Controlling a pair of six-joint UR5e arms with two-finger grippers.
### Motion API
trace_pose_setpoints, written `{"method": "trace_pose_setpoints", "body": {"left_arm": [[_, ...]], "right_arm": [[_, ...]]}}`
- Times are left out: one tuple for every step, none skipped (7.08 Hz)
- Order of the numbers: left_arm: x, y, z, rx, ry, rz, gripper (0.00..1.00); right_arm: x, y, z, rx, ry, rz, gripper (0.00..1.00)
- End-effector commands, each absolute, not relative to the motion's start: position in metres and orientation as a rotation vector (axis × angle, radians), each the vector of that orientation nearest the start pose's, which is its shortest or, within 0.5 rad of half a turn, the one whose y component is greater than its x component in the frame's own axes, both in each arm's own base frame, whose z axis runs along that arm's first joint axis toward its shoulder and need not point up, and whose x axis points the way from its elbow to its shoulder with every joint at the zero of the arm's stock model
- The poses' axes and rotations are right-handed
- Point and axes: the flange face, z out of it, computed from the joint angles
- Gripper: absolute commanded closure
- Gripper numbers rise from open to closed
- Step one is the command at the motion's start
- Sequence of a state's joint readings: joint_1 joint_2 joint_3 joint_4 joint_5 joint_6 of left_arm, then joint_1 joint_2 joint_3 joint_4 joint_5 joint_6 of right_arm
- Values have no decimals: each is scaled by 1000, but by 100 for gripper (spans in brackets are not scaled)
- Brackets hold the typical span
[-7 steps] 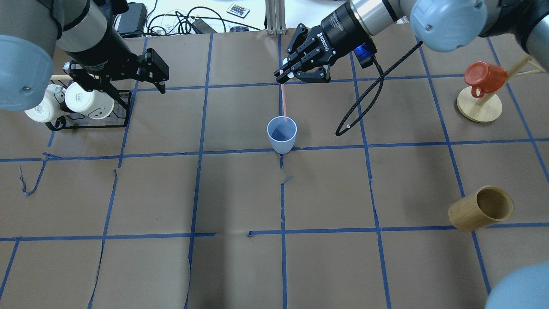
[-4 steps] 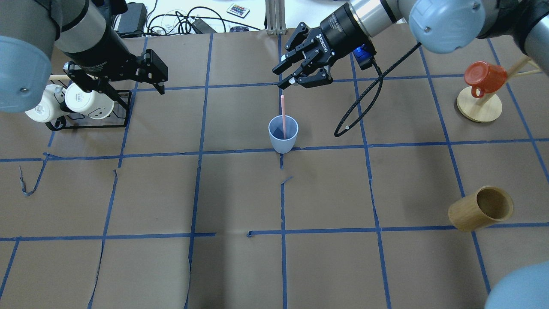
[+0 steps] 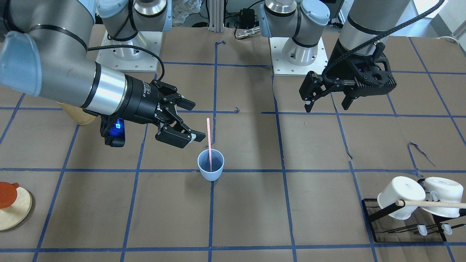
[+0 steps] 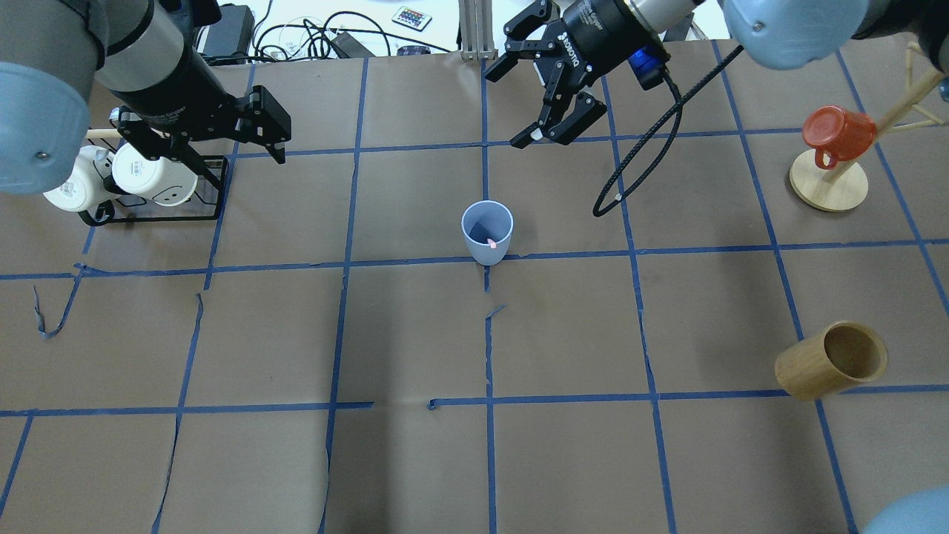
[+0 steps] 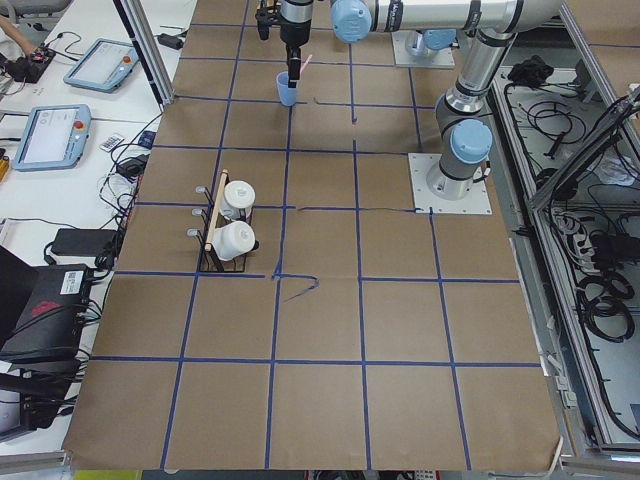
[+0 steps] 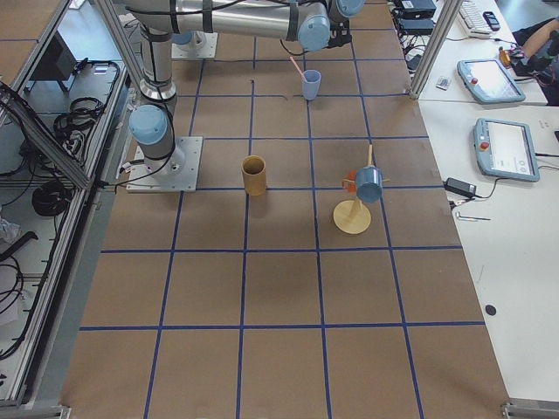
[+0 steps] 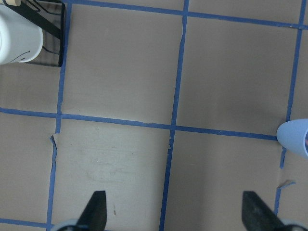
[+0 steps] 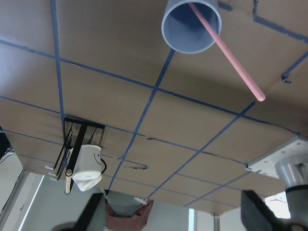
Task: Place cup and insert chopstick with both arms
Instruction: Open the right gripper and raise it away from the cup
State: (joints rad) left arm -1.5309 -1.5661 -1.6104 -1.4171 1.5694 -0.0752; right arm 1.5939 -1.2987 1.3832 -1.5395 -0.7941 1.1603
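Observation:
The light-blue cup (image 4: 487, 232) stands upright at the middle of the table. The pale-pink chopstick (image 3: 208, 142) stands in it, its top well above the rim. From overhead only its end (image 4: 491, 242) shows. My right gripper (image 3: 194, 122) is open and empty, beside and above the cup, not touching the stick. Its wrist view shows the cup (image 8: 191, 26) and the chopstick (image 8: 226, 50) leaning out of it. My left gripper (image 3: 326, 105) is open and empty, far to the cup's side near the mug rack. The cup's edge (image 7: 294, 137) shows in the left wrist view.
A black rack with two white mugs (image 4: 148, 178) stands under my left arm. A red mug hangs on a wooden stand (image 4: 830, 185) at the far right. A tan bamboo cylinder (image 4: 830, 360) stands upright at the right.
My right gripper opened and let go of the chopstick, which dropped into the cup. The gripper then drew back from the cup and turned. The left arm has not moved.

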Motion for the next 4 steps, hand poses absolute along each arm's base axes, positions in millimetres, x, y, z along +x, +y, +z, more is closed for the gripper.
{"method": "trace_pose_setpoints", "body": {"left_arm": [[-114, -506, 487, -180, 3136, -190, 0], [-114, -506, 487, -180, 3136, -190, 0], [-114, -506, 487, -180, 3136, -188, 0], [-114, -506, 487, -180, 3136, -188, 0]], "right_arm": [[200, -587, 492, 1209, 2338, 394, 0], [189, -573, 498, 999, 2542, 304, 0], [171, -556, 500, 713, 2803, 242, 0], [156, -552, 496, 560, 2940, 226, 0]]}}
